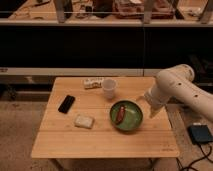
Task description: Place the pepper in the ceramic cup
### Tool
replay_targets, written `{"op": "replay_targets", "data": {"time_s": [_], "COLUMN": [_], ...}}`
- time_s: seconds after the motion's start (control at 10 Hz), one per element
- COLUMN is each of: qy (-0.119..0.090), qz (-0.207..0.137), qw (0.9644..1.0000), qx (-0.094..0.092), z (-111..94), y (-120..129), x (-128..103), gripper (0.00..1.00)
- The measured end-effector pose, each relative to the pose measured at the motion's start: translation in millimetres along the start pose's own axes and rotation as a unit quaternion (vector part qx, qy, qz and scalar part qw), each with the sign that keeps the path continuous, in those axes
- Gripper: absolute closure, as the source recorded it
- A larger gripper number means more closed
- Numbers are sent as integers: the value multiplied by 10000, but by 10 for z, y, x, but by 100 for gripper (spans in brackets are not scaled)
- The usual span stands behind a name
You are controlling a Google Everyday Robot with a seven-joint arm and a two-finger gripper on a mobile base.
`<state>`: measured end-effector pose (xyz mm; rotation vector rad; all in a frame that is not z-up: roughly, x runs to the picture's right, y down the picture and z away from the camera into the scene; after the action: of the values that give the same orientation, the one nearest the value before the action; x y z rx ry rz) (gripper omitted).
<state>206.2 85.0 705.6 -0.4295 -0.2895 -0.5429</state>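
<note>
The pepper [119, 114], slender and dark red-brown, lies inside the round green bowl [133, 120] on the right half of the wooden table [100, 140]. The ceramic cup [109, 88], small, white and tapered, stands upright just behind and to the left of the bowl. My gripper [147, 104] is at the end of the white arm [172, 87], which reaches in from the right. The gripper hangs at the table's right side, just right of the bowl's rim and apart from the pepper.
A black phone [66, 104] lies at the left of the table. A pale sponge-like block [84, 121] lies left of the bowl. A small white packet [93, 83] lies left of the cup. A dark blue box [201, 134] sits on the floor at the right. Dark shelving stands behind the table.
</note>
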Motion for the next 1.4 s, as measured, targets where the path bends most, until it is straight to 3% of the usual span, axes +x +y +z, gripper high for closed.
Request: {"op": "replay_targets", "data": {"time_s": [0.2, 0.3, 0.5, 0.6, 0.7, 1.0, 1.4], "qy": [30, 13, -60, -43, -67, -126, -212], "qz": [-523, -1180, -1919, -2143, -2233, -2214, -2453], "qw": [9984, 9921, 9794, 9747, 9730, 9743, 9691], "qx": [209, 422, 624, 634, 578, 404, 108], "z": [14, 85, 253, 361, 518, 810, 1222], "y": [-212, -469, -740, -778, -739, -563, -473], "x": [-59, -200, -431, -467, -464, -377, -491], "gripper": [35, 35, 35, 35, 35, 35, 35]}}
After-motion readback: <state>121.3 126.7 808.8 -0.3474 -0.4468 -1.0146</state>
